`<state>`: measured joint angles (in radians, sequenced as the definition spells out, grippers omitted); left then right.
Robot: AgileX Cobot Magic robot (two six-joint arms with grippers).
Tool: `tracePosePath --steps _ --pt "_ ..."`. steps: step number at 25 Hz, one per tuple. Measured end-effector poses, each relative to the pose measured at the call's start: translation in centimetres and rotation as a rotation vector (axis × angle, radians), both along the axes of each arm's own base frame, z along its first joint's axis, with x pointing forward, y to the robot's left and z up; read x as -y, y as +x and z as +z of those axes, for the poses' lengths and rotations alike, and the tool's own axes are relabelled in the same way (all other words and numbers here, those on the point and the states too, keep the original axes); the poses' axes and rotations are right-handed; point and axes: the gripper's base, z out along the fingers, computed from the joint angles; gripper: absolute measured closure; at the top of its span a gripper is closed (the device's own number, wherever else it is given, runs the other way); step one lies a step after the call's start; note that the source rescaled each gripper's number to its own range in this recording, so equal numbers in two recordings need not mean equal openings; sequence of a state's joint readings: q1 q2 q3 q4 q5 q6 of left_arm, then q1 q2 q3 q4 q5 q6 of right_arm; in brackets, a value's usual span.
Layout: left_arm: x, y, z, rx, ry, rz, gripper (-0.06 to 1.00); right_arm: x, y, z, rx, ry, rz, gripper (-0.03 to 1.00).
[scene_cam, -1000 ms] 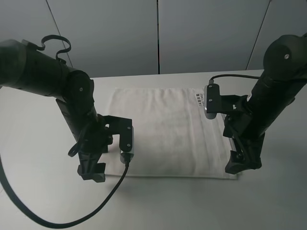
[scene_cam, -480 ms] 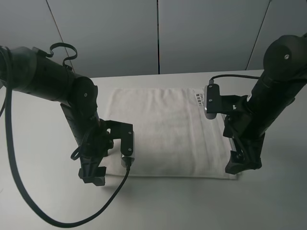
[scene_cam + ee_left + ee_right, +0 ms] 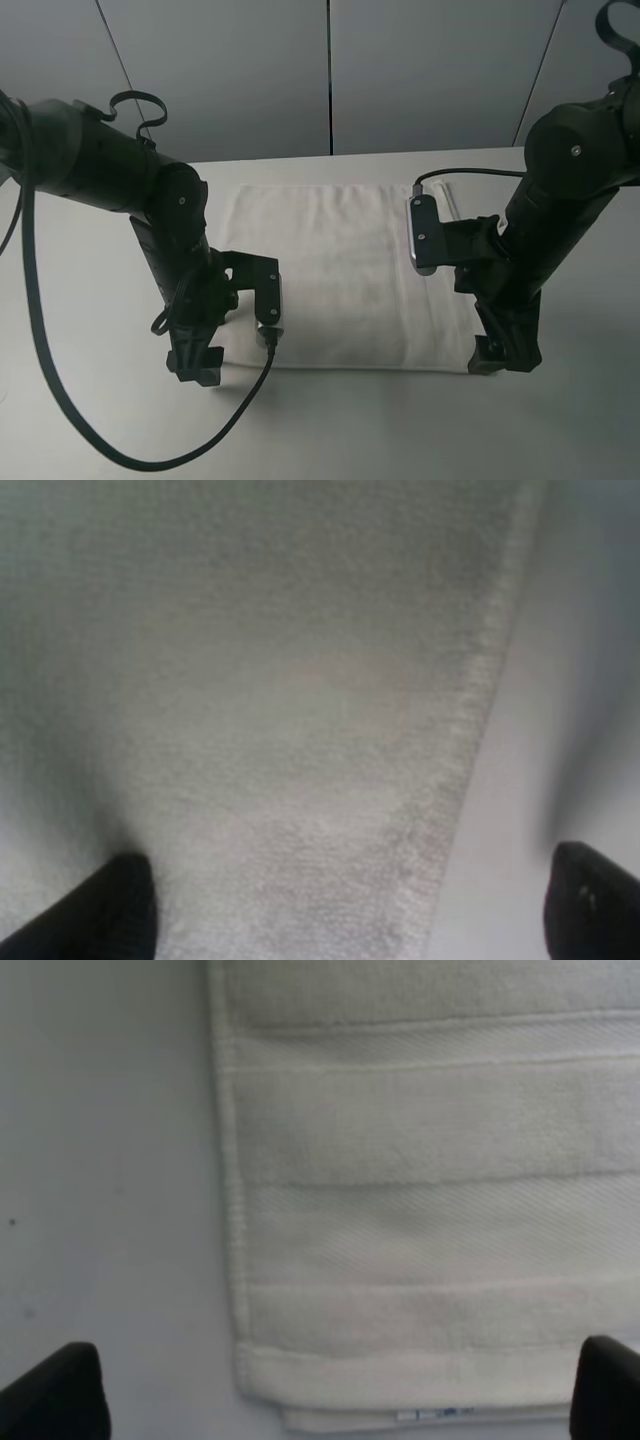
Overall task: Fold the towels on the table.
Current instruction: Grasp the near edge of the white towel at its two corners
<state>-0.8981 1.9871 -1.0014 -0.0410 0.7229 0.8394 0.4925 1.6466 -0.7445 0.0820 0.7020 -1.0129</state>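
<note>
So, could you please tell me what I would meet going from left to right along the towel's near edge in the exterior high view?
left gripper → white terry-cloth towel → right gripper, all over the white table.

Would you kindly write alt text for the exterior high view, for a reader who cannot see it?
A white towel lies flat on a white table, with a black robot arm bent down at each of its near corners. The left gripper and the right gripper point down at the towel's front edge.
</note>
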Motion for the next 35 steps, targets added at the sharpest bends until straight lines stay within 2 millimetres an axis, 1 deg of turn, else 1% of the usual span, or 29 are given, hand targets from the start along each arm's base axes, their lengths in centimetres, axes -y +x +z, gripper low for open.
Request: tracePosePath --steps 4,8,10,18,20,23,26,33,35 --pt "0.0 0.0 0.0 0.0 0.0 0.002 -0.05 0.1 -0.1 -0.2 0.005 -0.008 -0.001 -0.03" --pt "0.0 0.0 0.0 0.001 -0.001 0.002 -0.05 0.9 -1.1 -1.4 -0.026 -0.066 0.036 -0.03" --pt "0.0 0.0 0.0 0.003 -0.003 0.002 -0.05 1.1 -1.2 -1.9 -0.036 -0.08 0.04 -0.03" --pt "0.0 0.0 0.0 0.005 -0.005 0.002 -0.05 0.8 -1.0 -2.9 -0.04 -0.072 0.027 -0.03" --pt "0.1 0.1 0.0 0.007 -0.006 0.001 -0.05 0.4 -1.1 -3.1 -0.035 -0.073 0.048 -0.03" --pt "0.1 0.1 0.0 0.007 -0.005 0.003 -0.05 0.0 -1.3 -3.9 -0.055 -0.085 0.066 -0.03" --pt "0.1 0.1 0.0 0.007 -0.005 0.003 -0.05 0.1 -1.3 -4.5 -0.068 -0.106 0.084 -0.03" --pt "0.0 0.1 0.0 0.008 -0.005 0.001 -0.05 -0.2 -0.7 -4.7 -0.012 -0.078 0.078 -0.03" --pt "0.0 0.1 0.0 0.008 -0.005 0.001 -0.05 -0.2 -0.7 -4.7 -0.009 -0.076 0.076 -0.02"
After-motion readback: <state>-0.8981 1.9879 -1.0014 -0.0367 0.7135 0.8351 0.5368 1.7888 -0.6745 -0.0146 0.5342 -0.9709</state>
